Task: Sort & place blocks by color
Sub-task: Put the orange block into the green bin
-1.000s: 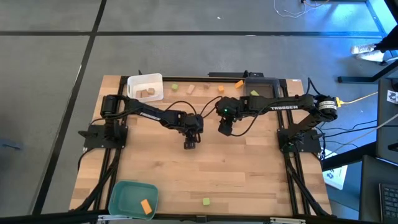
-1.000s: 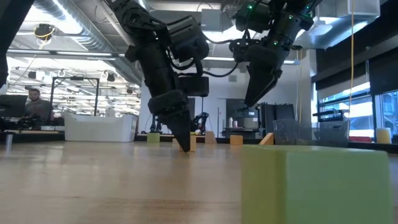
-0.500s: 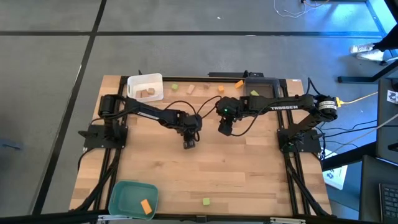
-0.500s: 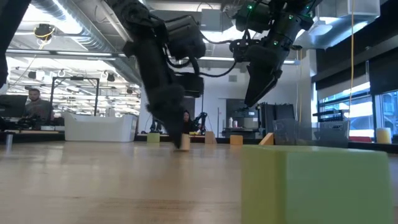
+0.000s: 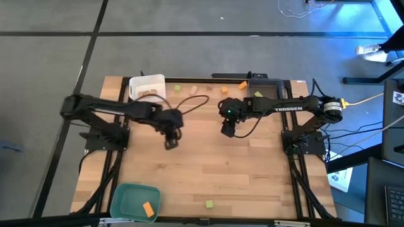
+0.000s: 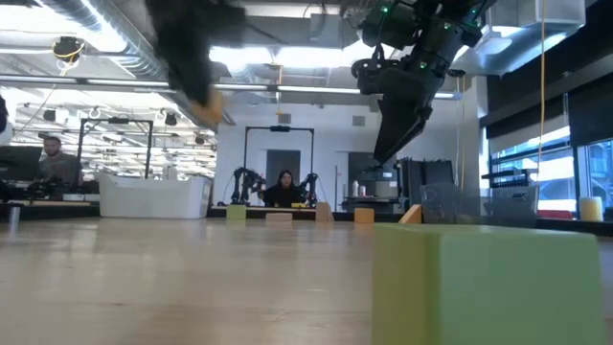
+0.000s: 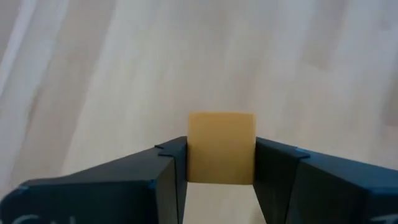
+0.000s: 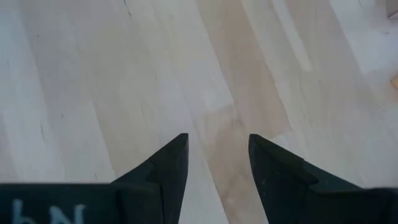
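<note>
Overhead, the left tool (image 5: 171,144) is seen left of centre on the wooden counter (image 5: 252,176), well short of the teal tray where an orange block lies; a drop before that tray is the risk judged here. Level with the counter, a green block (image 6: 493,283) fills the foreground, with a workshop and seated people beyond. At the left wrist, the orange block (image 7: 221,148) is clamped only by its lower sides, so slipping is conceivable. At the right wrist, the right tool (image 8: 217,163) stands apart and empty over bare wood.
</note>
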`<state>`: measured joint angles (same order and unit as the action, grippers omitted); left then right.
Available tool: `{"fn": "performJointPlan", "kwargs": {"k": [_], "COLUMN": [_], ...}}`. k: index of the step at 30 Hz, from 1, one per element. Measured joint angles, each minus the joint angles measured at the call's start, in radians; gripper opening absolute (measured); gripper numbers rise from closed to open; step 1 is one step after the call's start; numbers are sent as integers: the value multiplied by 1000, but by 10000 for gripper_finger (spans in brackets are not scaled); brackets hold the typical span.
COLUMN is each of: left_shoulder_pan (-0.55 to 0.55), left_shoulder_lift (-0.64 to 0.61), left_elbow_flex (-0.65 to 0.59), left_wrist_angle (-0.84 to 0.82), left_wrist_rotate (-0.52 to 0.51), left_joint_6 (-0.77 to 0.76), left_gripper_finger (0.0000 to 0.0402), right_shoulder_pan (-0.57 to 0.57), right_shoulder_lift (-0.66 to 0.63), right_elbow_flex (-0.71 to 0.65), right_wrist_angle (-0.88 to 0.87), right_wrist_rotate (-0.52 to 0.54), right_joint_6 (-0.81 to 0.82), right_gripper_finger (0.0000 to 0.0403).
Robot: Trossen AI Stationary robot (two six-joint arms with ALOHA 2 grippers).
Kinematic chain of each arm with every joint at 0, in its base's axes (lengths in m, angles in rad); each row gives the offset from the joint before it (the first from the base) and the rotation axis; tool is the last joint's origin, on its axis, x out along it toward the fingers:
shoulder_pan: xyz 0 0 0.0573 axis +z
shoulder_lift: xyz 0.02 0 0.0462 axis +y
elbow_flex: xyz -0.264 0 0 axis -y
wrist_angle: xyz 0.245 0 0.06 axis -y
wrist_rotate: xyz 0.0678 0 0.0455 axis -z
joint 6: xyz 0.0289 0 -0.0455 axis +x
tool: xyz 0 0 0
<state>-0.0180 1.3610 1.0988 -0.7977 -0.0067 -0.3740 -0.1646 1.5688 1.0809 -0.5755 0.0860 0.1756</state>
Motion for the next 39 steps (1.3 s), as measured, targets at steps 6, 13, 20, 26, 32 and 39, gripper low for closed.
{"fn": "performJointPlan", "kwargs": {"k": [6, 13, 20, 26, 32, 39], "left_shoulder_pan": [-149, -370, -586, -739, -853, -888], "left_shoulder_lift": [-155, -216, -159, -74, 50, 164], "left_elbow_flex": [0, 0, 0, 0, 0, 0], "left_wrist_angle": [-143, -218, -220, -139, 11, 105], "left_wrist_rotate": [17, 26, 29, 104, 181, 175], "left_joint_6": [-187, -495, -787, -995, -1132, -1211], "left_gripper_finger": [109, 109, 109, 109, 109, 109], "right_shoulder_pan": [0, 0, 0, 1, 0, 0], "right_shoulder_lift": [0, 0, 0, 0, 0, 0], "right_elbow_flex": [0, 1, 0, 0, 0, 0], "right_wrist_angle": [9, 56, 116, 208, 258, 274], "right_wrist_rotate": [0, 0, -216, -434, -446, -447], "right_joint_6": [0, 3, -57, -130, -131, -133], "right_gripper_finger": [168, 168, 168, 168, 168, 168]}}
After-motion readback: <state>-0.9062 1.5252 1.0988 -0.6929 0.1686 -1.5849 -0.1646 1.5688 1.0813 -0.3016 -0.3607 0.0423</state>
